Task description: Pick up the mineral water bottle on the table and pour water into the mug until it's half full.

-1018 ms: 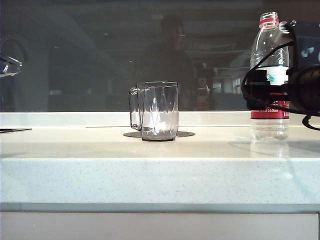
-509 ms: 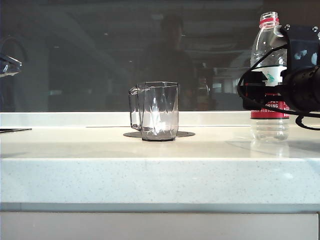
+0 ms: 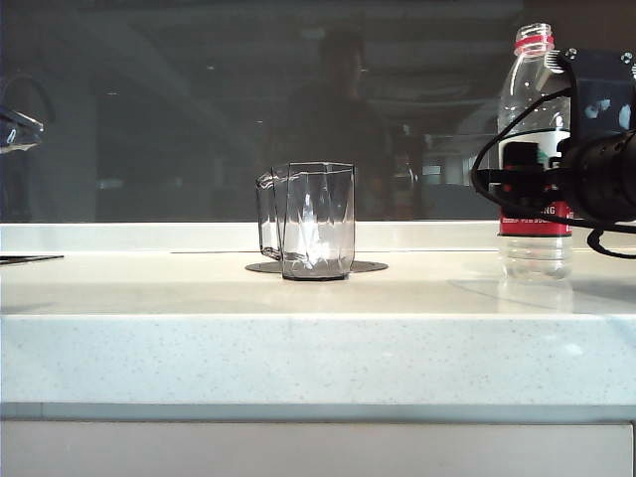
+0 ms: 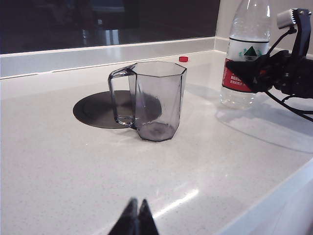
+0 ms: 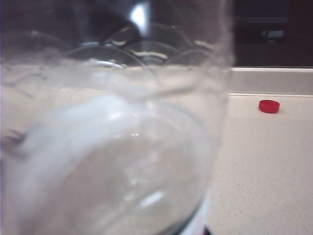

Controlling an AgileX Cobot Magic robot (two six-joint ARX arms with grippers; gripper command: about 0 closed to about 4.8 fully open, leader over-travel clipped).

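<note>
On pale speckled stone table (image 3: 298, 348), right hand (image 3: 527, 179), wide a second earlier, had narrowed around tall clear red-labelled mineral water bottle (image 3: 535, 99); left hand (image 4: 136, 218), fingers together, idle; faceted glass mug (image 3: 316, 221) empty.

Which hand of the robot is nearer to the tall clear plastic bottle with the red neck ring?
The right. The right hand is at the tall clear plastic bottle, around its label. The left hand is far off, with the clear faceted glass mug between.

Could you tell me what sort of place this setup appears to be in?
Probably a kitchen-style or lab counter: a pale speckled stone-like table with a low backsplash before a dark glass window, holding a mug and mineral water bottle.
</note>
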